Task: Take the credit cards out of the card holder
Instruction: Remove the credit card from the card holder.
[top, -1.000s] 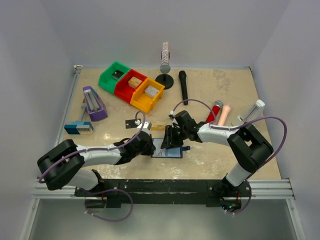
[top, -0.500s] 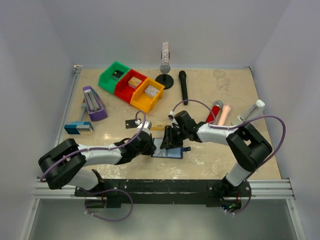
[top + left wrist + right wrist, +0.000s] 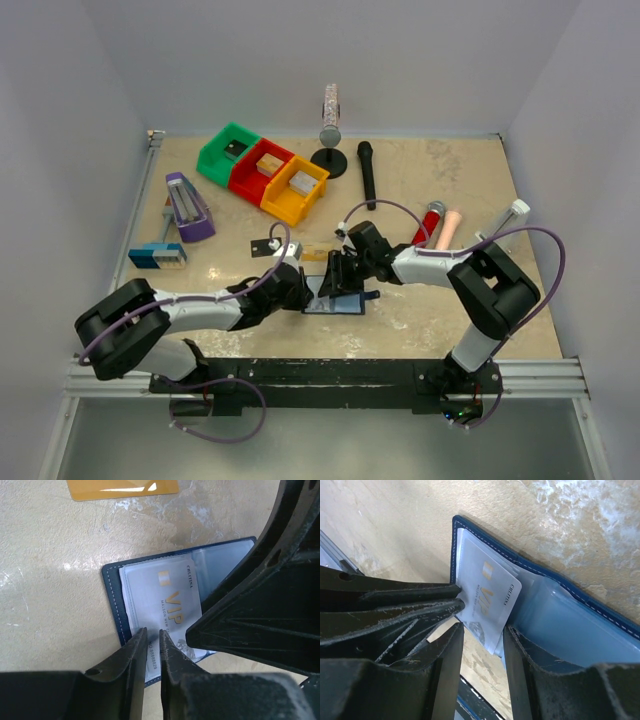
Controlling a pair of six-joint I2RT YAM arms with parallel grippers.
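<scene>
The left gripper [image 3: 152, 631] is reaching in low from the left, its tips sitting at the near edge of the silvery grey card [image 3: 160, 600]. Its jaws are standing only a thin slit apart with the card's edge showing in the slit, and I cannot tell whether they are pinching it or just resting over it. The card is lying partly out of the left pocket of the card holder [image 3: 111, 605], which is spread open and flat on the table [image 3: 440, 170] between the two arms. Just beyond it, the tan-gold card [image 3: 122, 487] is lying free on the table, already out.

On the right, the right gripper [image 3: 482, 629] is bearing down on the open wallet with its jaws apart and gripping nothing. I take it to be pinning the holder so it is not dragged along as a card slides out.

Compared with a second ago, very little is changing from above. Both arms are crowding the same spot, and the wallet and the loose card are lying where they were.
</scene>
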